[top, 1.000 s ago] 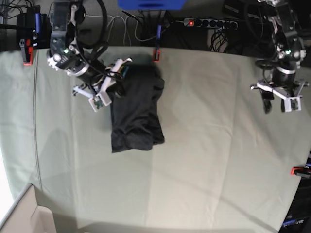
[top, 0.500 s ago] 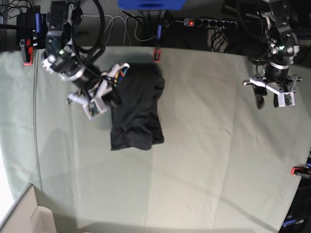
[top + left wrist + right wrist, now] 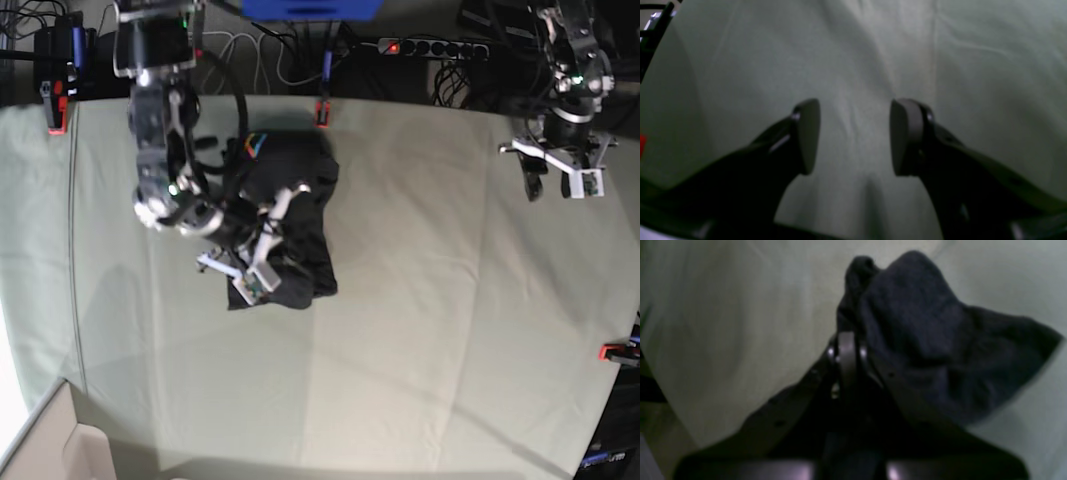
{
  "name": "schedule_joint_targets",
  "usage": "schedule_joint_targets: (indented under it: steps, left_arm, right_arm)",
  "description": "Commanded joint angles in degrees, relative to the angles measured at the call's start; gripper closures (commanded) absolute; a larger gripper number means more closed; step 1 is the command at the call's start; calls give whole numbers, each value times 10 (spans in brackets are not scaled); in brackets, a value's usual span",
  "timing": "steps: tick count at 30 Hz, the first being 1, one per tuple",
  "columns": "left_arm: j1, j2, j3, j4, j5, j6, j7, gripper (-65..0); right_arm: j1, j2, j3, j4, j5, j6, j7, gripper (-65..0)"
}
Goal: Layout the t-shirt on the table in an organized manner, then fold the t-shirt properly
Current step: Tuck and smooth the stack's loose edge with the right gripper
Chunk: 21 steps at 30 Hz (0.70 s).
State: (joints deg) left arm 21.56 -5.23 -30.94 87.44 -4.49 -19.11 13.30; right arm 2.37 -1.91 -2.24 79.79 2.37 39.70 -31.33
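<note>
From my seat at the controls, nearest to me in the base view, I am looking at a wide bare stretch of the tabletop, its pale grey-green cloth creasing in long soft lines toward the front edge.

Farther in, on that view's left, my right pincer is sitting low over the near end of the shirt. On the right wrist feed its fingers are lying pressed together, and dark cloth is bunching up just beside and beyond them. That feed is blurry, so I cannot tell whether any cloth is actually caught between them.

The shirt itself is lying as a dark, narrow, rumpled bundle left of the tabletop's middle, running from the right pincer back toward the far edge. A small multicoloured mark is showing at its far left corner.

Over on the base view's right, well apart from the shirt, my left pincer is hanging above bare cloth near the far right corner. On the left wrist feed its two pads are standing spread, with only creased tabletop showing between and beyond them, and they are gripping nothing.

At the far edge, a red clamp is biting the cloth just behind the shirt, and another is sitting at the far left corner. Beyond them a power strip is glowing with a red light.
</note>
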Motion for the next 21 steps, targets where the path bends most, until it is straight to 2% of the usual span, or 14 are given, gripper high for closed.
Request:
schedule_joint_targets:
  steps: [1,7,11,14,18,21]
  left_arm:
    - [0,-6,-3,11,-4,1,-13,-325]
    - [13,-6,-4,11,-4,1,-14,-325]
    - [20,-6,-4,11,-4,1,-16,-325]
    - [21,-6,-4,17,-4,1,-13,-325]
    - [21,-6,-4,20,-4,1,-13,-325]
    - [21,-6,-4,20,-4,1,-13,-325]
  right_arm:
    - [18,-2,-1,-9,10,3,13,0]
    - [59,-14,-3,-81,10,3,13,0]
    - [74,-18,-49,-111,10,3,17,0]
    - [76,-18,-85,-116,9,3,44,0]
    - [76,-17,-90,-114,9,3,59,0]
    - [73,7,-75,-70,13,3,56,0]
